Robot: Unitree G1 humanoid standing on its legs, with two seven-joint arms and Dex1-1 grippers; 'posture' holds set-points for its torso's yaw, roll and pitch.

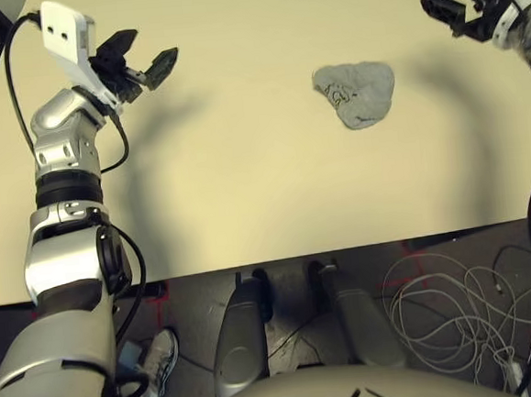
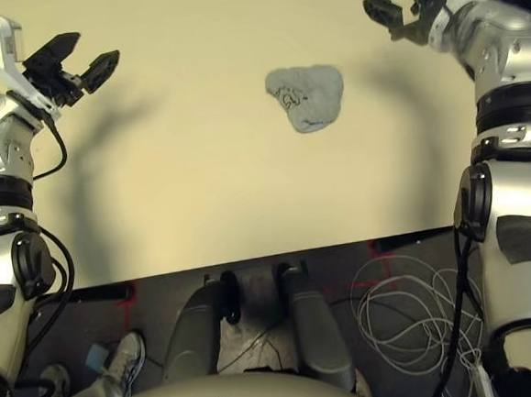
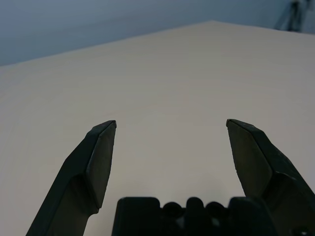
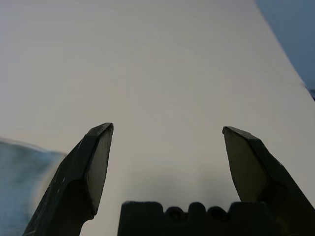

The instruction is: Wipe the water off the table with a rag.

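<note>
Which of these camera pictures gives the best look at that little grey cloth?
The left eye view: the rag lies whole and unobstructed on the table, its dark printed figure visible. The right eye view shows it about equally well. The right wrist view catches a blurred grey patch at its edge, possibly the rag; the left wrist view shows bare table.

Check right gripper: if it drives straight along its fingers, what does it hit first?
Probably bare table. The open right gripper points at empty beige surface; the rag sits off to one side, seemingly outside the line.
</note>
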